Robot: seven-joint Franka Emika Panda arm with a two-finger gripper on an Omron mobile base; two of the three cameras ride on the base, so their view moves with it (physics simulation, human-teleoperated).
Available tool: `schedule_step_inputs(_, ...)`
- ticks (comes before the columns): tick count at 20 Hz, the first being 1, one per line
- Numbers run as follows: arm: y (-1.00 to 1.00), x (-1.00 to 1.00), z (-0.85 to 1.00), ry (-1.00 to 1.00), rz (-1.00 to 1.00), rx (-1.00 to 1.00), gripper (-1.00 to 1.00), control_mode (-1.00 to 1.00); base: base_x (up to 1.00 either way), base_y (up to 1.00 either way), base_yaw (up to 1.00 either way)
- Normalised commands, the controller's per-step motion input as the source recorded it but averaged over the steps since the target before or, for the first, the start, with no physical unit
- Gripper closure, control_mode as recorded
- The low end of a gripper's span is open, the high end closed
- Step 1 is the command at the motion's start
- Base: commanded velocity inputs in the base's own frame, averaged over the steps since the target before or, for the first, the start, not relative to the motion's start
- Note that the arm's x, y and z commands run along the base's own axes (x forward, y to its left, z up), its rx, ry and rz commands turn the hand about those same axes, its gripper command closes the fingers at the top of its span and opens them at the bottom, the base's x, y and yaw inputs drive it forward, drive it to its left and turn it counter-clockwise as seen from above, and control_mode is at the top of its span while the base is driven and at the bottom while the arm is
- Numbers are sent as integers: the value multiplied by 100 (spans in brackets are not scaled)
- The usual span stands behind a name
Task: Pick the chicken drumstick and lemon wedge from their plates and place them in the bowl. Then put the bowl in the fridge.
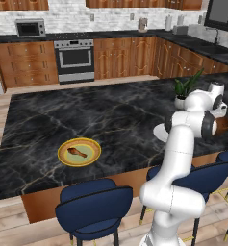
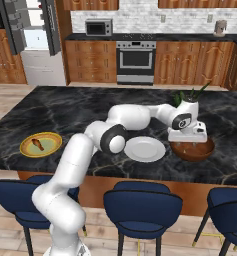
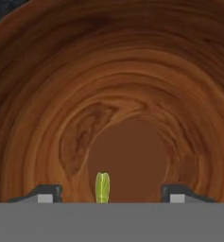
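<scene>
Left base view: the chicken drumstick lies on the yellow-rimmed plate, well apart from the arm.

Right base view: the gripper hangs over the wooden bowl, beside the white plate.

Hand view: fingertips stand apart; the lemon wedge sits between them, inside the bowl. Retract straight upward, avoiding the rim.
</scene>
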Motion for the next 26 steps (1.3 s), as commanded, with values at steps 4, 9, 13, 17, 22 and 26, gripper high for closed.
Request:
schedule_step_inputs(4,2,0,38,0,0,0,-100,-100,0,0,0)
schedule_step_inputs(9,18,-25,53,0,0,1,-100,-100,0,0,0)
schedule_step_inputs(13,43,-54,19,0,0,0,-100,-100,0,0,0)
schedule_step_inputs(17,61,-41,8,2,0,0,-100,-100,0,0,0)
schedule_step_inputs(22,71,-35,0,8,0,0,-100,-100,0,0,0)
schedule_step_inputs(26,84,-41,0,0,0,0,-100,-100,0,0,0)
